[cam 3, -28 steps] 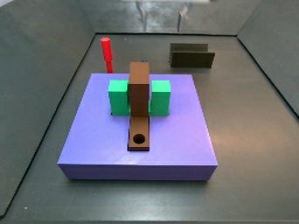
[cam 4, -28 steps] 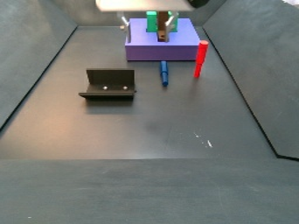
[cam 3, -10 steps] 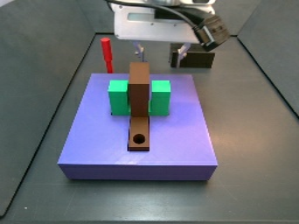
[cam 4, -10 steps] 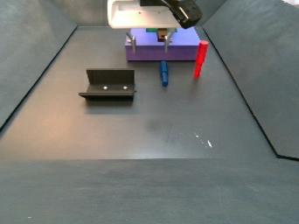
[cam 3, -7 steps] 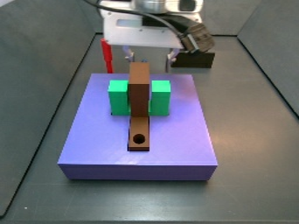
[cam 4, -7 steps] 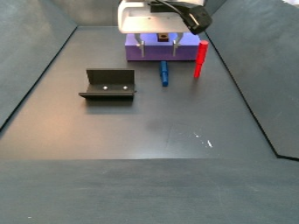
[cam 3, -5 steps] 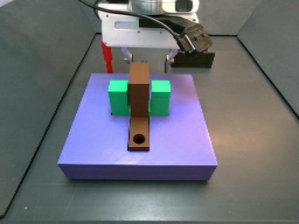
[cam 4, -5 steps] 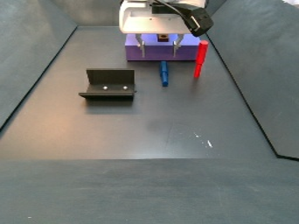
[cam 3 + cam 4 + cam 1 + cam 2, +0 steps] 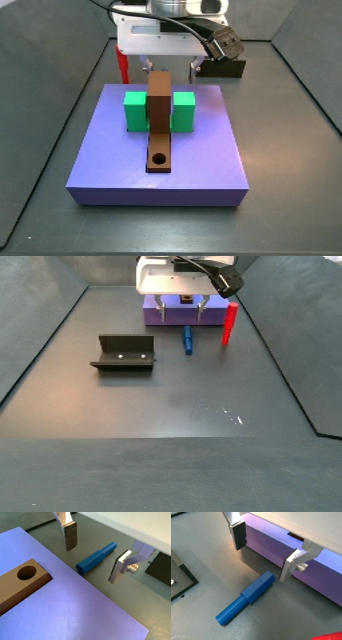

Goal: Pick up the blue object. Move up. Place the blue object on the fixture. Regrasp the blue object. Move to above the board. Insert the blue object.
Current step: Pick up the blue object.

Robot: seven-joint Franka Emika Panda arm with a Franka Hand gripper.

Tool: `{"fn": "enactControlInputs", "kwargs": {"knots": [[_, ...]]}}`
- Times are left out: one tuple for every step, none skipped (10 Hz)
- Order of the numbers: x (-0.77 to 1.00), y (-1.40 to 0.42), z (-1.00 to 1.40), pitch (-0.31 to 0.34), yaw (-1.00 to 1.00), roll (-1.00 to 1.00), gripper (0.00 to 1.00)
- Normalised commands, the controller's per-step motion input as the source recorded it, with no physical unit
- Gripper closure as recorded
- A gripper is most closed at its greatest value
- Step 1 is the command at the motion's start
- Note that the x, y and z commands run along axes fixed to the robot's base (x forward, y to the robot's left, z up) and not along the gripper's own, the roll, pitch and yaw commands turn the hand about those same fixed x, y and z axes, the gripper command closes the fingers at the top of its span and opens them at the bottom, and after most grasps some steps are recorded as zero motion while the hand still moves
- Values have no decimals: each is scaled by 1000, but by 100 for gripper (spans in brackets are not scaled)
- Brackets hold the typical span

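The blue object [image 9: 189, 339] lies flat on the dark floor in front of the purple platform; it also shows in both wrist views [image 9: 97, 557] [image 9: 246, 604]. My gripper [image 9: 183, 303] hangs open above its platform-side end, empty; one finger [image 9: 69, 534] and the other [image 9: 123, 564] stand on either side of the peg, not touching it. The board [image 9: 159, 115] lies on the platform between two green blocks [image 9: 135, 110], its hole [image 9: 27, 573] near me. The fixture [image 9: 123, 353] stands apart on the floor. In a side view the brown block hides the peg.
A red upright peg [image 9: 229, 324] stands close beside the gripper and the blue object. The purple platform [image 9: 201, 165] rises right behind the peg [image 9: 284, 552]. Grey walls [image 9: 40, 346] enclose the floor.
The gripper has come down into view over the blue object and moved across, so that its fingers straddle the object. Over the last half second nothing has visibly moved.
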Motion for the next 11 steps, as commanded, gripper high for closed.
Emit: {"fn": "enactControlInputs", "kwargs": {"knots": [[0,0,-266,-79,54,373,0],[0,0,-277,-43,3,383,0],[0,0,-197,0,0,417,0],[0,0,-209,17,-80,386,0],[0,0,-163,6,-100,364,0],[0,0,-131,9,-74,359,0],[-3,0,-126,0,-60,360,0],[0,0,-146,0,-60,336,0],[0,0,-111,0,-31,296,0],[-31,0,-111,0,0,304,0],[-63,0,-40,0,-11,294,0]]}}
